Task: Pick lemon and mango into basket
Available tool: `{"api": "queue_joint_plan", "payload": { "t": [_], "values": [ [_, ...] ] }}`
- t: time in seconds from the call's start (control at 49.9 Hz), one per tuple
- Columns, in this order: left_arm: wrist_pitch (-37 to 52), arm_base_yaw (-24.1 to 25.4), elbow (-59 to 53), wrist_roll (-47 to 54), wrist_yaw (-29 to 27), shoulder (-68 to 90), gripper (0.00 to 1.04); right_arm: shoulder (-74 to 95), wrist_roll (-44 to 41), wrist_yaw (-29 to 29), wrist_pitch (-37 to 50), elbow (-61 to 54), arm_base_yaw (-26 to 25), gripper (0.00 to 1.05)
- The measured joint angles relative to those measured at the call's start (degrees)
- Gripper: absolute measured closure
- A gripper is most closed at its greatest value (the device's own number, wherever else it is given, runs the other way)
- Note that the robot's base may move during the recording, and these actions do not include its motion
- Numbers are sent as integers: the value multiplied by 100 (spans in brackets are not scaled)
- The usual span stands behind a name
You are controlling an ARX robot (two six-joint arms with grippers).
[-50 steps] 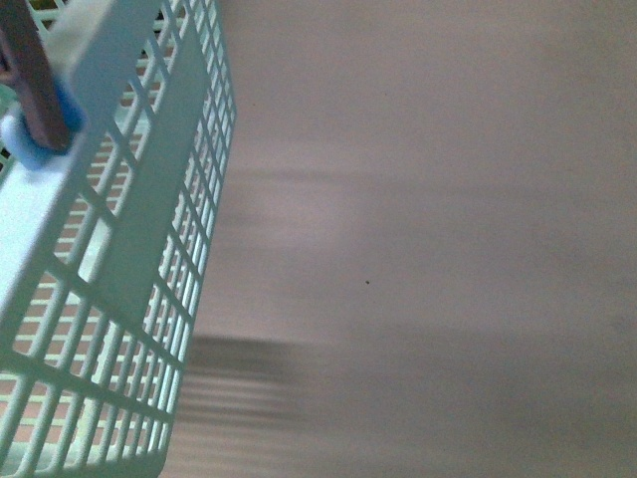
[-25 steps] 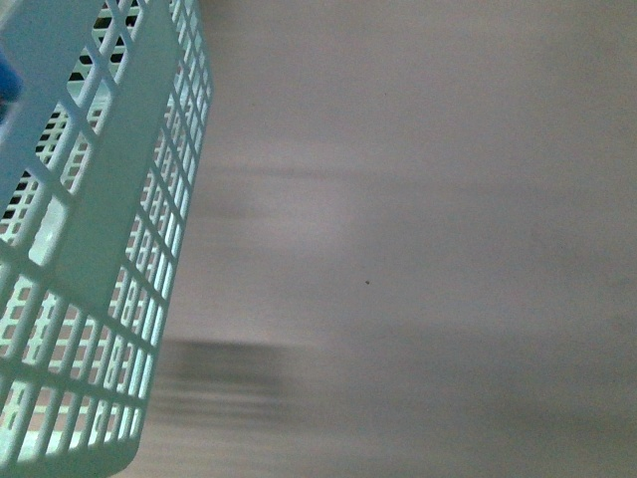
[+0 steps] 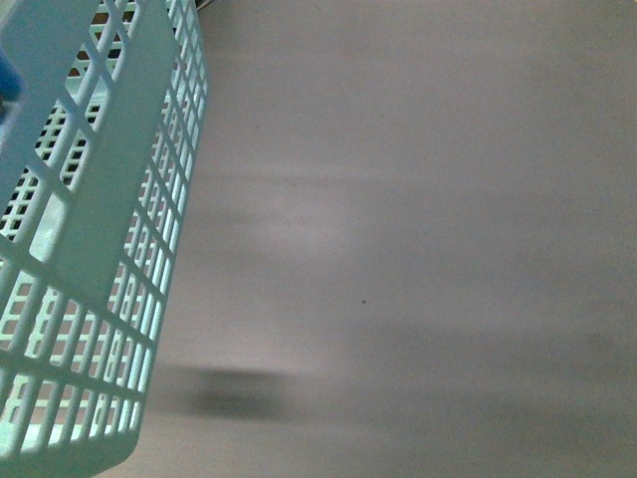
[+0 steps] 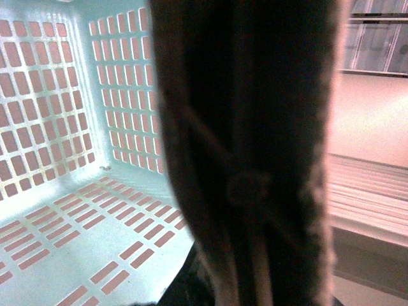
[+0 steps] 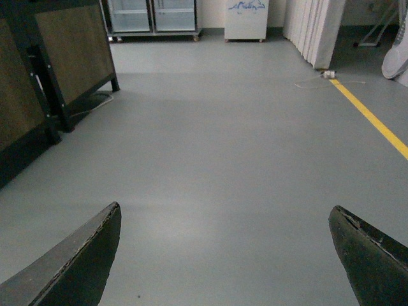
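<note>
Aqua basket (image 3: 90, 249) is seen close at left, no fruit inside (lemon and mango nowhere in view), left gripper's jaws cannot be told behind its dark handle (image 4: 248, 159), right gripper (image 5: 224, 220) is spread empty over floor (image 5: 223, 127), and a swinging basket might block the pick.

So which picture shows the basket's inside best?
The left wrist view: it looks inside the basket at slotted walls and floor, though something dark blocks part. The front view shows only its outer side; the right wrist view, none.
</note>
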Motion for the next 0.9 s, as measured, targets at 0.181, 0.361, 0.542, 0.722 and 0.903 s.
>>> {"api": "queue_joint_plan", "payload": {
  "t": [0.181,0.361,0.542,0.722,0.903],
  "values": [
    [0,0,2,2,0,0,100,0,0,0,0,0,0,9],
    [0,0,4,2,2,0,100,0,0,-2,0,0,2,9],
    [0,0,4,2,-2,0,100,0,0,0,0,0,0,9],
    [0,0,4,2,2,0,100,0,0,0,0,0,0,9],
    [0,0,7,0,-2,0,100,0,0,0,0,0,0,9]
  ]
}}
